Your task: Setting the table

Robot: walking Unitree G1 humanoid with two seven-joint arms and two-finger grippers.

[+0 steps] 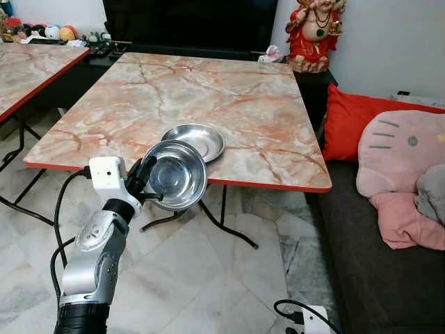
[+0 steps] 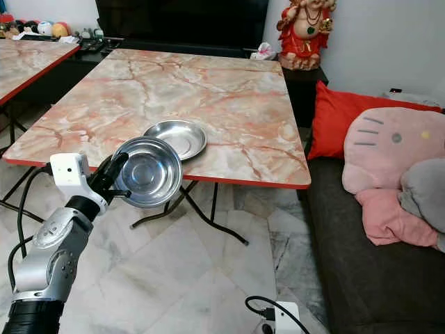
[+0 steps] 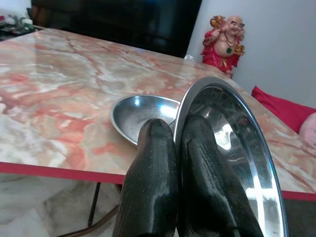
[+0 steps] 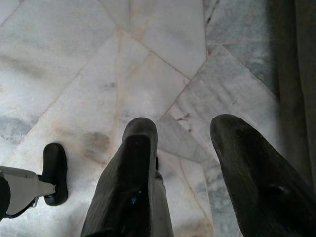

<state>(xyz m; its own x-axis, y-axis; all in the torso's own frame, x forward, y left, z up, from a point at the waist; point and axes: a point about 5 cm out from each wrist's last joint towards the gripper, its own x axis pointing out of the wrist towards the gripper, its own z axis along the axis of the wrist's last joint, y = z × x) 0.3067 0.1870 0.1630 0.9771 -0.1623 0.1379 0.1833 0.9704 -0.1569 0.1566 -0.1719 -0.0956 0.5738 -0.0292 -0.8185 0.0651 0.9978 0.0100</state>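
Placement turns on one relation: the steel plate your left gripper carries hangs off the near red edge of the marble table, tilted steeply with its hollow face toward the camera, its far rim just overlapping the table edge. You have its near rim pinched between both fingers, clamped tight. A second steel dish already lies flat on the table, just beyond and slightly right of the carried one, well clear of it. You should judge the free tabletop to lie forward and left. Your right gripper hangs over the floor, fingers spread, holding nothing, so the left arm is nearer.
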